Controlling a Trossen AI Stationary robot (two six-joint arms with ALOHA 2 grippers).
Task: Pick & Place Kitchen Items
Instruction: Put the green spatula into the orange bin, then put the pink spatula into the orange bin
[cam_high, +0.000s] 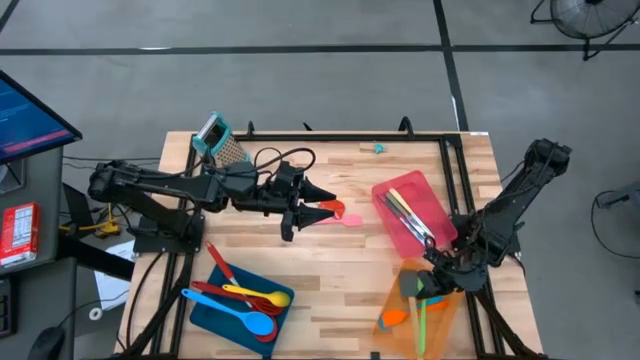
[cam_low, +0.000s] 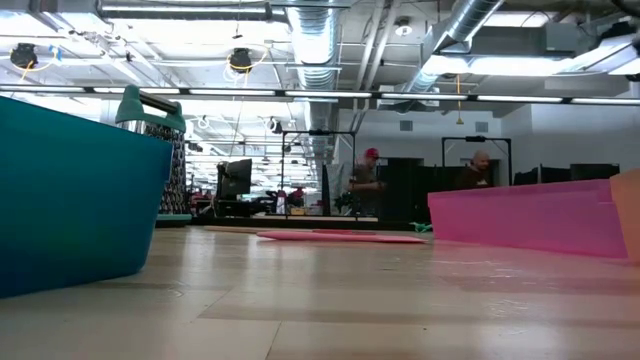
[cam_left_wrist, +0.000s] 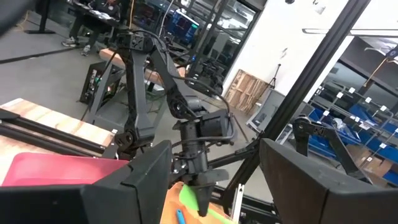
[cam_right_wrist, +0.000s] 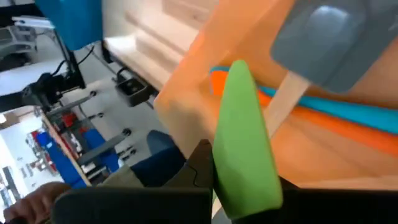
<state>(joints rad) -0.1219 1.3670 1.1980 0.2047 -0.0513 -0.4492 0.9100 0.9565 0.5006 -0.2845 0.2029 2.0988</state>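
Note:
A pink spoon (cam_high: 340, 212) lies flat on the wooden table at its middle; it also shows in the low view (cam_low: 340, 237). My left gripper (cam_high: 318, 208) is open above its left end and touches nothing; in the left wrist view (cam_left_wrist: 214, 186) its fingers stand wide apart. My right gripper (cam_high: 437, 278) stands at the table's right near corner over the orange tray (cam_high: 452, 312), shut on a green utensil (cam_right_wrist: 242, 137). In the tray lie a blue and an orange utensil (cam_right_wrist: 348, 115) and a grey spatula with a wooden handle (cam_right_wrist: 323, 43). My right gripper pinches the green utensil by one end (cam_right_wrist: 244, 186) between its two fingers. The fingers come from above, pointing down, as the left wrist view (cam_left_wrist: 199, 186) shows. The utensil reaches away from the fingers over the orange tray; whether its free end (cam_right_wrist: 239, 71) rests on the tray cannot be told.
A red tray (cam_high: 395, 188) with several utensils stands right of the middle. A blue tray (cam_high: 212, 312) with red, yellow and blue spoons stands near left. A metal grater with a teal handle (cam_high: 222, 140) stands far left. A black frame (cam_high: 450, 170) rims the table.

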